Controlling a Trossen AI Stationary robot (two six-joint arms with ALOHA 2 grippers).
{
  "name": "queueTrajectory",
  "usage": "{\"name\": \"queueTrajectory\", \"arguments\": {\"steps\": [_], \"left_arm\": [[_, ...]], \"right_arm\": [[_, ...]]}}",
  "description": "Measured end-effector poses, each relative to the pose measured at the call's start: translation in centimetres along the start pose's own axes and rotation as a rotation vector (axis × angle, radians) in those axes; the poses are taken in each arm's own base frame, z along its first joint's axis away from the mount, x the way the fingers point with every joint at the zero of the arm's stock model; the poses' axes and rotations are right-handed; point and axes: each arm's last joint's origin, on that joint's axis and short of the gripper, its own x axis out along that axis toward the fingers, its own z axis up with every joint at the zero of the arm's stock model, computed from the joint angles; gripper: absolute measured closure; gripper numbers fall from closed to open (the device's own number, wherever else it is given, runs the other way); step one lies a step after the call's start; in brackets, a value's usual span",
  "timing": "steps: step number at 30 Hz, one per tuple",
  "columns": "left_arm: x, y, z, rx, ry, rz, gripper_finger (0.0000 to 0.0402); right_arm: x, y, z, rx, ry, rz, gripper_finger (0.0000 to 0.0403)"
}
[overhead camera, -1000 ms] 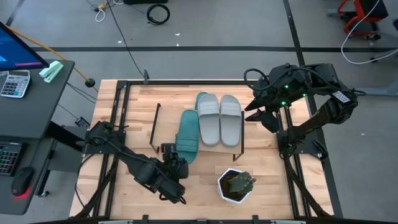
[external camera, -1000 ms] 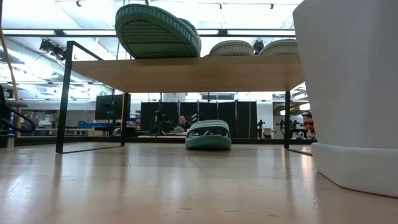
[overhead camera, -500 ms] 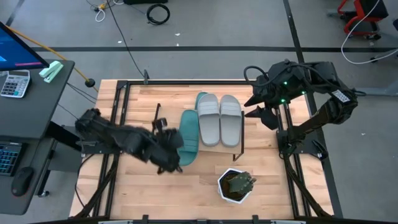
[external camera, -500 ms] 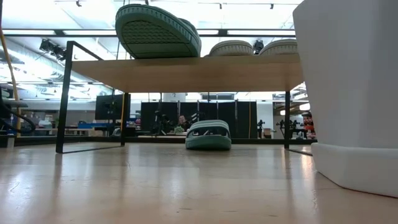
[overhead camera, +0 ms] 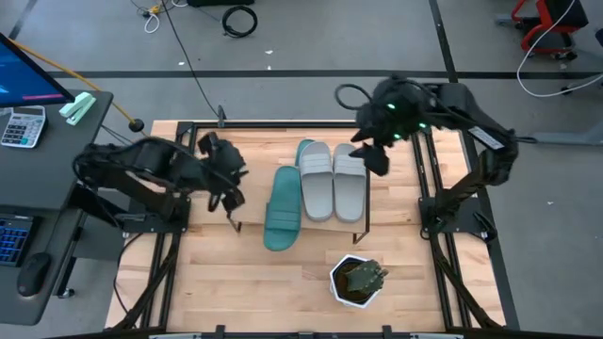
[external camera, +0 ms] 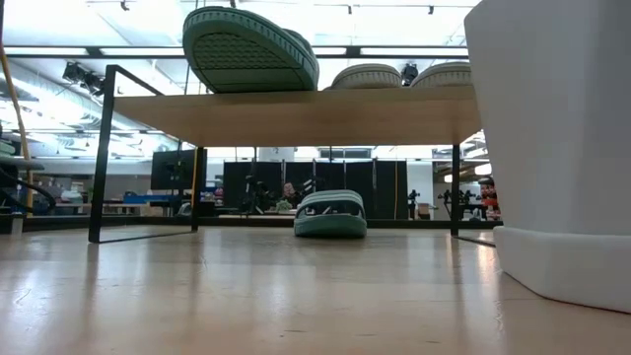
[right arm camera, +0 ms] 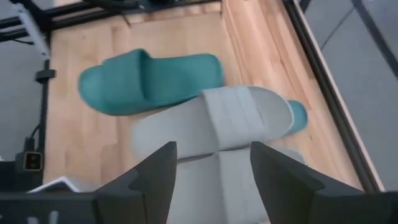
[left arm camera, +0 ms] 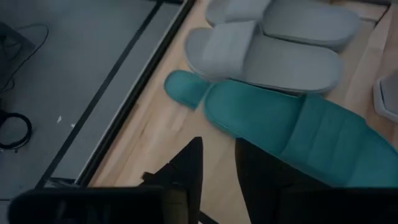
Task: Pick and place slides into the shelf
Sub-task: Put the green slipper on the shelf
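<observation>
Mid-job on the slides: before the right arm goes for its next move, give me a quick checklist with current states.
1. Right gripper empty and open: ok; the wrist view shows its fingers spread with nothing between them.
2. Left gripper clear of the slides: ok; it sits beside the shelf's left end, holding nothing.
3. Two grey slides seated on the shelf: ok; they lie side by side.
4. Teal slide on the shelf seated flat: not ok; it lies skewed, its end overhanging the front edge.
5. Second teal slide on the shelf: not ok; it rests on the tabletop under the board.
6. Plant pot out of the way: ok; it stands in front of the shelf.
</observation>
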Motion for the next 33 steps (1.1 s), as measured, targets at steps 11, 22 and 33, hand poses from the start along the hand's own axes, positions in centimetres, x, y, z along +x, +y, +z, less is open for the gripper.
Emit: {"name": "queueTrajectory", "arguments": {"steps": [11,22,33], "left_arm": [[1.6,3.7,-3.9,0.035,-0.077,-0.067,0.0332],[2.1,6.4,-5.8,0.131,-0.078,-0.098,0.0329],[2.8,9.7,-5.3,0.149,-0.101,-0.074,0.0344]], "right_arm": [[6.5,-9.4,2.9,0.245,-0.014,0.006,0.0191],[13.1,-17.4,3.0,0.512,0.005,-0.015,0.0191],[15.5,-20.4,2.4,0.694,0.011,-0.132,0.0195]]}}
